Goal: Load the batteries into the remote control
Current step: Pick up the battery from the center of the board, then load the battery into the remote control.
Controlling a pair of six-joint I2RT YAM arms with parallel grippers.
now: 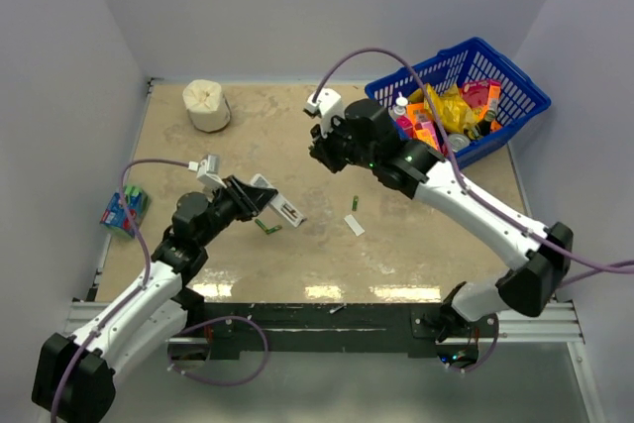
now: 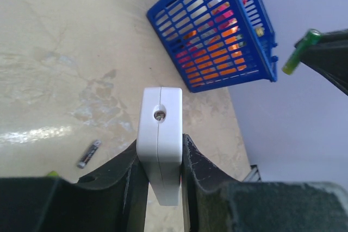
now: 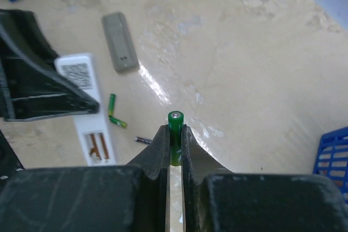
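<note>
Tabletop of pale marbled beige beneath the remote control. Blue plastic basket well off to the right of the remote and farther back, stuffed with bright packets. White cloth-like bundle far behind the remote, to its left. Shrink-wrapped cell pack left of the remote, by the table edge.

Left gripper clamped across the remote's front and back faces, apparently holding it off the table, with label and open compartment turned upward and spring contacts showing. Right gripper above and to the right of the remote, pinched shut on one green battery, one end sticking out past the fingertips.

Grey flat bar-shaped piece, possibly the back cover, lying on the table near the remote. Loose batteries on the table below and beside the remote: three green, one dark.

Likely trouble:
- A small, smooth cell gripped over a short stretch only, so apt to swivel or squirt out on meeting the spring.
- Polarity not checkable from here, so a risk of seating it backwards.
- Remote pinched near its middle only, so liable to tilt or slide under a push at the far compartment.
</note>
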